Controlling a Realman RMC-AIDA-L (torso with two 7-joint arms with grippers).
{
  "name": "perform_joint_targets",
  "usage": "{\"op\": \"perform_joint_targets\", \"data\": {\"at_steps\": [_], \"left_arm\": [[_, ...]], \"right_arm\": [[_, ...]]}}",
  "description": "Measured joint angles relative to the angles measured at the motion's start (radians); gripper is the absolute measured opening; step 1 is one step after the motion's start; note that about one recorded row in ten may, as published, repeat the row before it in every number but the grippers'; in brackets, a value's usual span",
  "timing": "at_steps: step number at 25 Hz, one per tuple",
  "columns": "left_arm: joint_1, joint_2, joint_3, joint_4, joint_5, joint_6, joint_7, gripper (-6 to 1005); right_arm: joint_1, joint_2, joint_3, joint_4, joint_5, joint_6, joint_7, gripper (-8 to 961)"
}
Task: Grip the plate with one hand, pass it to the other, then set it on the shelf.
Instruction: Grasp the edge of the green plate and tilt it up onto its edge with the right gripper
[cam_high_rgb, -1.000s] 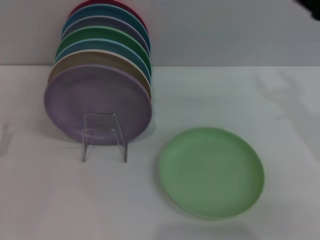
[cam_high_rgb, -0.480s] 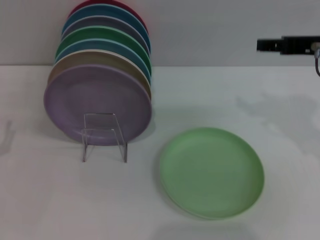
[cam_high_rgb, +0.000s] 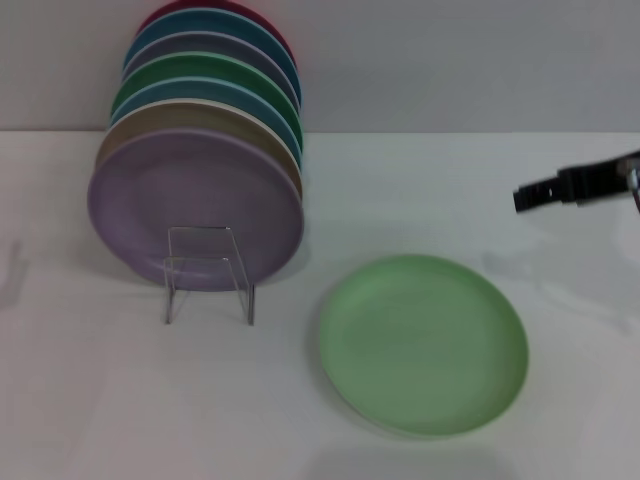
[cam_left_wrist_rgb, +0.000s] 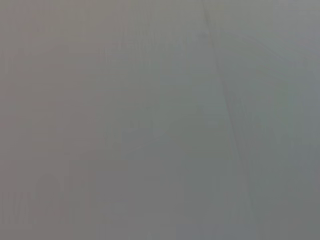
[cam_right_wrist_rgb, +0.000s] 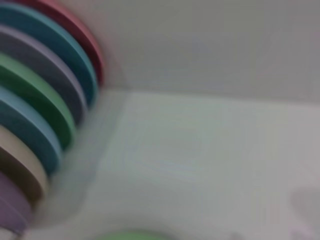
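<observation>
The pale mint-green plate lies flat on the white table, right of centre; a sliver of its rim also shows in the right wrist view. The metal wire shelf stands to its left, its square front loop facing me. My right gripper, slim and black, reaches in from the right edge. It hangs above the table, behind and to the right of the plate, not touching it. My left gripper is out of view; the left wrist view shows only a plain grey surface.
Several coloured plates stand on edge in the rack, the lavender plate in front and a darker green plate farther back; they also show in the right wrist view. A grey wall rises behind the table.
My right gripper has come in from the upper right corner and dropped lower, toward the table behind the mint-green plate. The plate and the rack have not moved.
</observation>
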Motion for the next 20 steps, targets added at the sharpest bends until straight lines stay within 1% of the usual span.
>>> {"op": "perform_joint_targets", "data": {"at_steps": [1,7,11,14,18,20], "left_arm": [[0.000,0.000,0.000,0.000,0.001,0.000,-0.001,808],[0.000,0.001,0.000,-0.001,0.001,-0.001,-0.003,808],[0.000,0.002,0.001,-0.001,0.003,-0.001,-0.008,808],[0.002,0.002,0.001,-0.001,0.004,-0.001,-0.009,808],[0.006,0.003,0.001,-0.001,0.004,0.000,-0.010,808],[0.007,0.003,0.001,-0.001,0.004,0.000,-0.011,807]], "right_arm": [[0.008,0.003,-0.003,-0.040,-0.019,0.004,-0.003,758],[0.014,0.007,-0.006,-0.113,-0.027,0.003,-0.015,756],[0.034,0.009,-0.005,-0.192,-0.028,-0.010,-0.032,754],[0.040,0.010,-0.005,-0.220,-0.028,-0.018,-0.035,753],[0.068,0.012,-0.013,-0.314,-0.025,-0.038,-0.044,752],[0.073,0.013,-0.016,-0.328,-0.026,-0.040,-0.047,751]]}}
